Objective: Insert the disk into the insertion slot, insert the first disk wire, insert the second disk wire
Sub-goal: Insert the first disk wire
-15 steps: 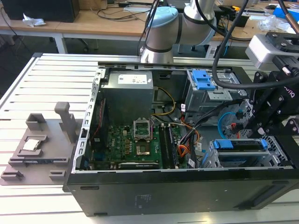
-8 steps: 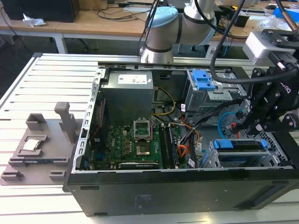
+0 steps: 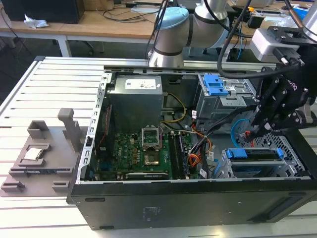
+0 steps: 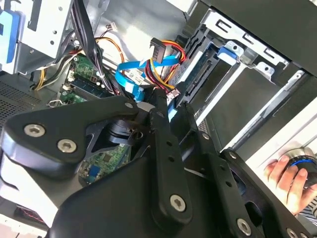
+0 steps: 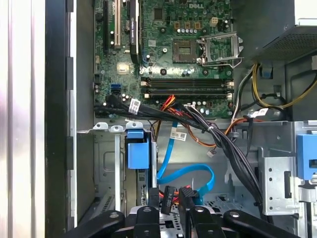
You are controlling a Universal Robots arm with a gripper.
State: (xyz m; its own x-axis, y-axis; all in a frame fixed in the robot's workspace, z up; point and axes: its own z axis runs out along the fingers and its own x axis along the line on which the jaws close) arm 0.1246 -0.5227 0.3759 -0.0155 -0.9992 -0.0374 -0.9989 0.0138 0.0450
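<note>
claw (image 5: 167,194) | part open at first disk wire (image 4: 173,52) plug | disk (image 3: 256,154) seated in insertion slot (image 3: 296,166)

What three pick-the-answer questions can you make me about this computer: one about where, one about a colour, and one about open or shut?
1. Where is the disk?
A) in the insertion slot
B) on the grey tray outside
C) on the power supply

2. What colour is the second disk wire?
A) green
B) light blue
C) white

3. How is the computer case?
A) shut
B) wrapped up
C) open

Answers:
1 A: the blue-framed disk sits in the metal cage at the exterior view's right.
2 B: the flat cable loops light blue in the first wrist view.
3 C: the motherboard shows inside.
</note>
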